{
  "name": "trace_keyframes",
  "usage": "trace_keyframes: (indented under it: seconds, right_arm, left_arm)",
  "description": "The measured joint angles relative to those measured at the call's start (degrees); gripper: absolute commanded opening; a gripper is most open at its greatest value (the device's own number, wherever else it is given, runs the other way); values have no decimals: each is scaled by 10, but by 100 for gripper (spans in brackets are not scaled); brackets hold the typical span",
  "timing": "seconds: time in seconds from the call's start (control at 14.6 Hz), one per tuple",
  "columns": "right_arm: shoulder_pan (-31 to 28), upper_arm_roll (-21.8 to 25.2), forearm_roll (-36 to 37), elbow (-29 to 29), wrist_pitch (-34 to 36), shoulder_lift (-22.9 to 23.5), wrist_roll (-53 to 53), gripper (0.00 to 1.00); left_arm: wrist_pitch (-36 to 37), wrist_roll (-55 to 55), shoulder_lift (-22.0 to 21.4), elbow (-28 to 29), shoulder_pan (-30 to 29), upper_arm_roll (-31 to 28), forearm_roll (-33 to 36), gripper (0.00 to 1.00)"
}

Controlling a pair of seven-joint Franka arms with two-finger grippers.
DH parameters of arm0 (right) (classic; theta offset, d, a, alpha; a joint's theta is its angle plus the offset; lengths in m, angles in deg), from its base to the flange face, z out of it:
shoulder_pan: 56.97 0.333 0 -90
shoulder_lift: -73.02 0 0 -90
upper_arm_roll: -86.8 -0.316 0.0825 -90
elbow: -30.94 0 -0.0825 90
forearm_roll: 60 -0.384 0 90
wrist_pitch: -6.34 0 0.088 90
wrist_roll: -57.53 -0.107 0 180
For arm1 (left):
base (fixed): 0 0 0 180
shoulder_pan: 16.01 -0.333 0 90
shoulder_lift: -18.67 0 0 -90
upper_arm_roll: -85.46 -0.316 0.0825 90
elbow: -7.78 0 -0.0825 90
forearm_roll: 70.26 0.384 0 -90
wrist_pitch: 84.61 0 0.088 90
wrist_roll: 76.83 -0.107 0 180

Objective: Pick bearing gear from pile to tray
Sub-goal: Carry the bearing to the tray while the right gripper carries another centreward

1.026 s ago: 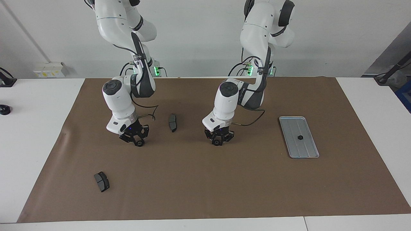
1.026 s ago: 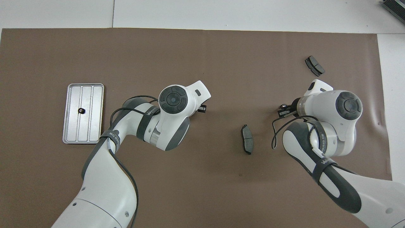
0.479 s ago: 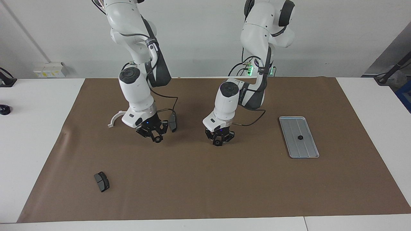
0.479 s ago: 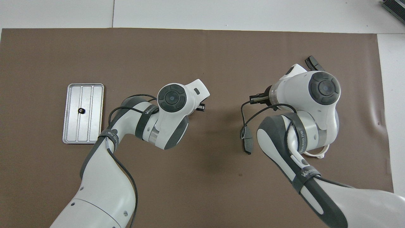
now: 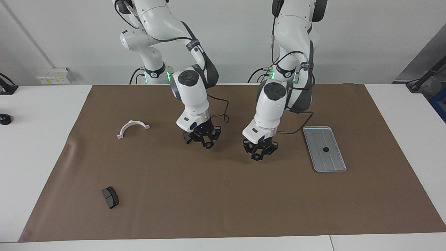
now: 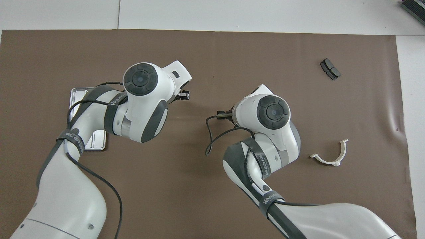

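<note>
The silver tray [image 5: 333, 161] lies toward the left arm's end of the brown mat, with one small black bearing gear [image 5: 326, 149] on it. In the overhead view my left arm covers most of the tray [image 6: 77, 94]. My left gripper [image 5: 256, 157] [image 6: 184, 95] hangs low over the mat beside the tray, fingertips partly open. My right gripper [image 5: 208, 145] [image 6: 220, 115] is over the middle of the mat, fingertips also partly open. Whether either holds a small part I cannot make out. What shows of the pile is scattered loose parts.
A white half-ring bracket [image 5: 132, 127] [image 6: 330, 156] lies toward the right arm's end. One dark brake pad [image 5: 110, 197] [image 6: 330, 69] sits farther out from the robots. Another brake pad [image 5: 187, 138] peeks out beside my right gripper.
Both arms swung toward the left arm's end of the table. My right gripper travelled past the brake pad to the middle, uncovering the white bracket. My left gripper moved closer to the tray.
</note>
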State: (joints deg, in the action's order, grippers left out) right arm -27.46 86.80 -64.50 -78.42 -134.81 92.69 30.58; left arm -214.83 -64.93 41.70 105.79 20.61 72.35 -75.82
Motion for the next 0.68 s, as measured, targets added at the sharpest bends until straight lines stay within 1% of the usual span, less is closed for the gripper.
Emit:
trace_keyframes:
  seconds: [0.14,0.27,0.34,0.41,0.55,0.68]
  right_arm:
    - [28,0,9,14,-17,28,-49,0]
    - [44,0,43,38,-24,55,-99,0]
    - [46,0,57,45,-33,64,-111,15]
    - [46,1,62,49,-38,72,-114,99]
    - [45,4,64,52,-40,77,-114,100]
    - [43,8,65,55,-40,77,-114,100]
  left_arm:
    - [23,-45,-22,3,-43,-1,0,0]
    - [46,-107,-36,7,-88,-1,0,0]
    - [55,-138,-41,8,-109,-1,0,0]
    - [63,-166,-44,12,-131,-1,0,0]
    - [66,-201,-50,28,-165,-1,0,0]
    - [63,-219,-57,55,-185,0,-1,0]
